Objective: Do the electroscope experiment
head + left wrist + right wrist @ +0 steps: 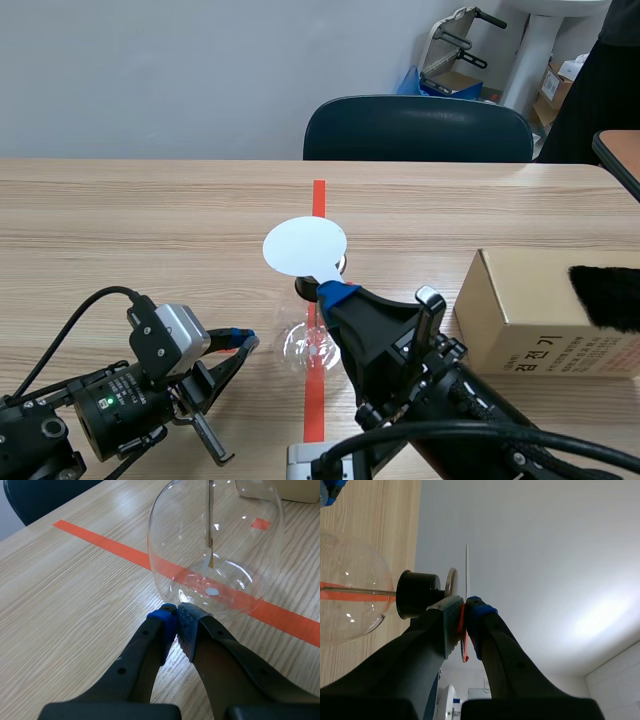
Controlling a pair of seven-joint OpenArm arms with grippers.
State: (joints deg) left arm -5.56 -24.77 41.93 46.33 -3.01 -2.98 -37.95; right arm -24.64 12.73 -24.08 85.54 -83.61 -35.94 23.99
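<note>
The experiment is looking well under way from where I'm standing. The right tool (pixel 464 611) is clamping its pads on the orange handle (pixel 463 640) of a white disc (pixel 305 245). It is holding that disc level just above the metal plate (pixel 451 582) on top of the electroscope (pixel 308 340), with a thin gap showing between the two. So bringing the disc near seems to be the step in hand. What is left, I'd judge, is watching the leaf respond, then taking the disc away and setting it down. The black fur (pixel 605 295) is lying on the cardboard box (pixel 520 310) at the right side of the counter (pixel 150 220), apart from both tools.

The left tool (pixel 176 622) is sitting low on the counter with its fingers pressed together on nothing. Its tips are a little to the left of the glass bulb (pixel 215 545), with a clear gap of bare counter between.

The electroscope is standing on the orange-red tape line (pixel 318 200) between the two arms. Its long axis is running straight up: bulb on the counter, black stopper (pixel 417 594) in the neck, plate at the top facing the ceiling, and the thin rod (pixel 210 510) hanging down inside the bulb. The leaf (pixel 211 560) at the rod's end is hanging close to it; whether it is spreading, I can't make out. The disc's handle is pointing back toward the right arm.
</note>
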